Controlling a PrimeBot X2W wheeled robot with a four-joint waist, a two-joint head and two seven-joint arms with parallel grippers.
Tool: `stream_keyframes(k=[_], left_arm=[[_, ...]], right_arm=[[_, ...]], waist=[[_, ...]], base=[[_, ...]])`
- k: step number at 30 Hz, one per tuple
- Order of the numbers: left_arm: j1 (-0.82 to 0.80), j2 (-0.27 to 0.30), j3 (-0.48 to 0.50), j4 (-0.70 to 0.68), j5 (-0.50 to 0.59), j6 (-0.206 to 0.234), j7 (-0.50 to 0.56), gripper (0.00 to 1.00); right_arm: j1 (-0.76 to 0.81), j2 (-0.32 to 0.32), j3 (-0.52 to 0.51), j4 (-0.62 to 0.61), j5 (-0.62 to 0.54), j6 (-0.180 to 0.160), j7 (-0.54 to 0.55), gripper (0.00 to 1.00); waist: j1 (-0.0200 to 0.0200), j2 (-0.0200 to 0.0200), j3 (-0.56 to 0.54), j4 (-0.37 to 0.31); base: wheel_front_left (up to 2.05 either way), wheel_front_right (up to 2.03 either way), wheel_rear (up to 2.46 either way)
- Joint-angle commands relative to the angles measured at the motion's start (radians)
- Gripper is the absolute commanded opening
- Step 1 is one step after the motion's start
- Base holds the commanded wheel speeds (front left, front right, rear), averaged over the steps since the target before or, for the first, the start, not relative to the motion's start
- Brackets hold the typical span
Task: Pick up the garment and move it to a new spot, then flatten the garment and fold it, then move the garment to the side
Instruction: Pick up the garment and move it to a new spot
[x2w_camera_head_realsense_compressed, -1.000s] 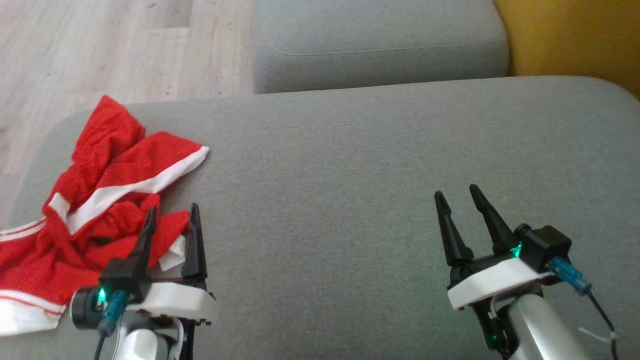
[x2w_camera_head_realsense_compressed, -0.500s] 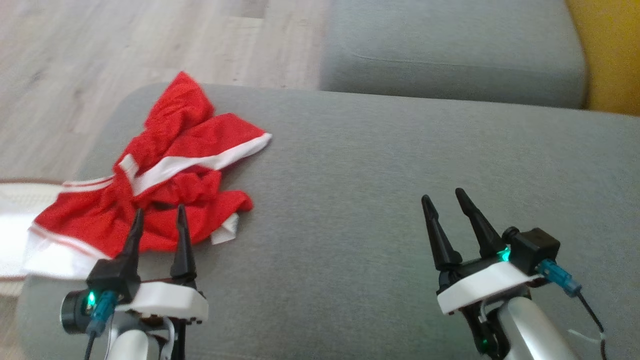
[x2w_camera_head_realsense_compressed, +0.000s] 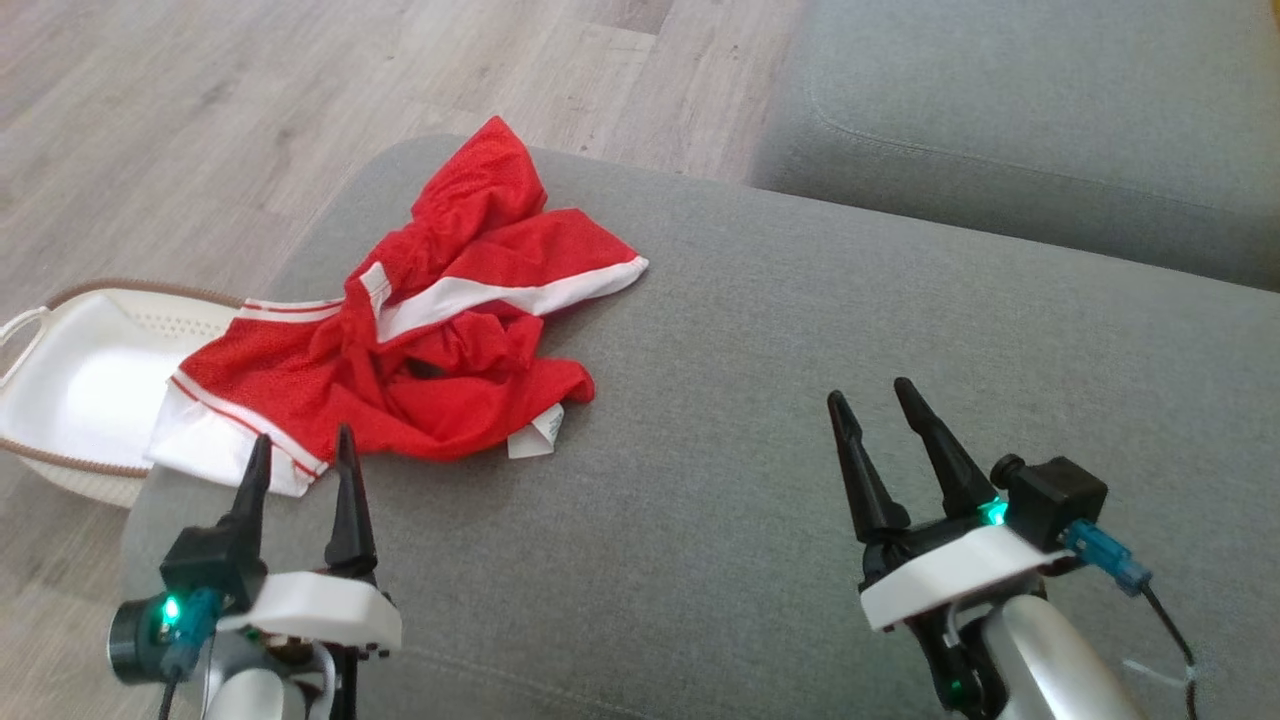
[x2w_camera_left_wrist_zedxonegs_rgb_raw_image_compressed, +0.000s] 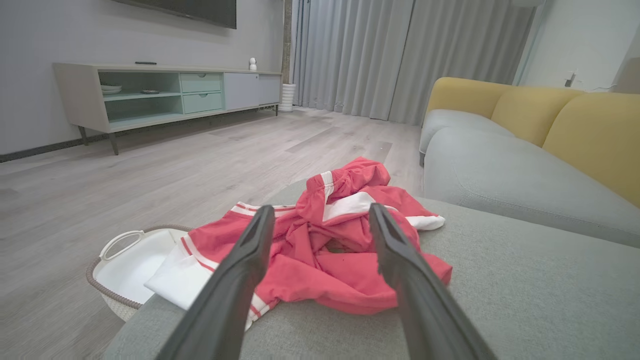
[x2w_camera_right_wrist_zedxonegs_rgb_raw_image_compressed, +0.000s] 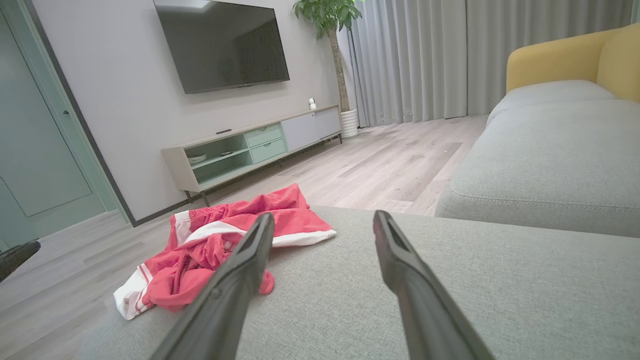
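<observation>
head view: red garment (x2w_camera_head_realsense_compressed: 430, 340) with white trim lies crumpled on the left part of a grey cushion (x2w_camera_head_realsense_compressed: 800, 480). one white-hemmed end reaches the cushion's left edge, above a white basket (x2w_camera_head_realsense_compressed: 40, 330) that stands on the wood floor (x2w_camera_head_realsense_compressed: 200, 100). a small white label (x2w_camera_head_realsense_compressed: 533, 432) shows at the garment's near edge. left gripper (x2w_camera_head_realsense_compressed: 303, 437) at lower left, fingers apart, tips just short of the white hem, holding nothing. right gripper (x2w_camera_head_realsense_compressed: 869, 392) at lower right, fingers apart, over bare cushion, well apart from the garment. a second grey sofa seat (x2w_camera_head_realsense_compressed: 1050, 120) at upper right

left wrist view: the garment lies straight ahead, seen between and past the two spread fingers; no cloth between them. basket to the left on the floor, partly under the hanging hem. beyond: tv cabinet (x2w_camera_left_wrist_zedxonegs_rgb_raw_image_compressed: 150, 95), grey curtains (x2w_camera_left_wrist_zedxonegs_rgb_raw_image_compressed: 400, 50), yellow backrests (x2w_camera_left_wrist_zedxonegs_rgb_raw_image_compressed: 550, 120)

right wrist view: fingers spread, nothing between them but cushion. the garment lies ahead and to the left, near the cushion's far left edge, partly behind the left finger. television (x2w_camera_right_wrist_zedxonegs_rgb_raw_image_compressed: 222, 45) on the wall, plant (x2w_camera_right_wrist_zedxonegs_rgb_raw_image_compressed: 327, 12) beside the curtains
</observation>
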Motion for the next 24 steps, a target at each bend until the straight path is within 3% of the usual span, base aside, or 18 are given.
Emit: stream_keyframes(k=[1,6,12,18,24], left_arm=[[-0.049,0.01,0.032,-0.023,-0.005,-0.003,-0.009,1.0],[-0.058,0.01,0.042,-0.013,-0.021,-0.012,-0.009,1.0],[-0.121,0.035,0.05,-0.003,-0.072,-0.064,0.034,1.0],[-0.298,0.124,0.07,-0.034,-0.112,-0.106,0.248,1.0],[-0.474,0.217,0.103,0.075,-0.193,-0.137,0.521,1.0]], right_arm=[[-0.025,0.002,0.019,-0.038,0.005,-0.001,-0.011,1.0],[-0.027,0.001,0.025,-0.041,0.007,-0.001,-0.011,1.0],[-0.033,-0.01,0.036,-0.053,0.014,-0.001,-0.011,1.0],[-0.038,-0.026,0.042,-0.06,0.017,-0.001,-0.011,1.0],[-0.058,-0.04,0.057,-0.067,0.023,-0.001,-0.011,1.0]], waist=[[0.0,0.0,0.001,0.006],[0.0,0.0,0.005,0.004],[0.0,0.0,0.014,-0.01],[0.0,0.0,0.035,-0.043],[0.0,0.0,0.089,-0.113]], base=[[0.0,0.0,0.0],[0.0,0.0,0.0],[0.0,0.0,0.0],[0.0,0.0,0.0],[0.0,0.0,0.0]])
